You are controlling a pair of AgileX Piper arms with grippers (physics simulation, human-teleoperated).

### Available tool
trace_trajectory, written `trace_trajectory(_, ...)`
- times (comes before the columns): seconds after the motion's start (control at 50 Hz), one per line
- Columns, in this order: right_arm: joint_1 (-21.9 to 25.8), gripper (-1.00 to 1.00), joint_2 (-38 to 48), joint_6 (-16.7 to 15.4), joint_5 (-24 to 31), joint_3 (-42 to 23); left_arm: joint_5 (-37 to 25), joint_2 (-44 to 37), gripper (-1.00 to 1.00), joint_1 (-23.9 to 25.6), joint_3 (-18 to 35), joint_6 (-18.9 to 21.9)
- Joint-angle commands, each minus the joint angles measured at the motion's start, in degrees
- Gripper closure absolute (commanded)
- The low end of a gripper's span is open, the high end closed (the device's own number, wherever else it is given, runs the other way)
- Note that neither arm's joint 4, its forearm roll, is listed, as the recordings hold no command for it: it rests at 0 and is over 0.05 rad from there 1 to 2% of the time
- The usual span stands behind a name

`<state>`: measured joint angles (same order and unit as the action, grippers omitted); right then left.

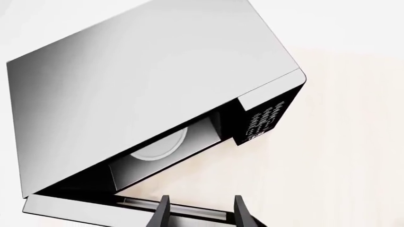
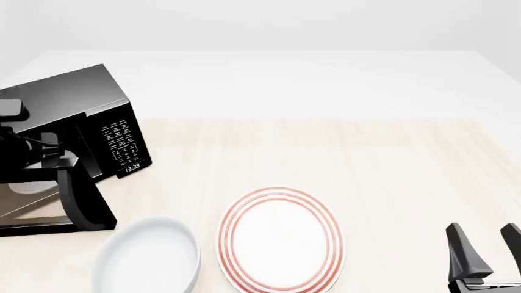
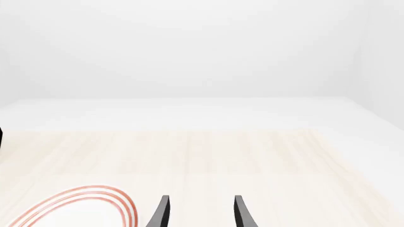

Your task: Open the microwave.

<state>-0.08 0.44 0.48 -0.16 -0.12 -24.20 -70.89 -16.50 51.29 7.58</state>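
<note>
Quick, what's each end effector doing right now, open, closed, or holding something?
Left end effector: open, fingers straddling the microwave door's edge, not clamped.
Right end effector: open, holding nothing.

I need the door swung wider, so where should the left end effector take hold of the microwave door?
Probably the bar handle along the free edge of the door, approached from the front of the microwave. The door is already ajar, with the turntable showing. The slim bar lies across the open left end effector, so its fingers can close across it.
</note>
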Motion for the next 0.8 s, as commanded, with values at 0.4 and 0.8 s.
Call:
trace_trajectory(0.4,0.0,-1.00,0.0,0.0,0.0,0.0,-0.3,0.9,-1.00,-0.2,-2.4,0.0)
trace_trajectory(0.8,0.0,-1.00,0.0,0.0,0.0,0.0,-0.6,3.8,-1.00,-1.1,-5.4,-0.4)
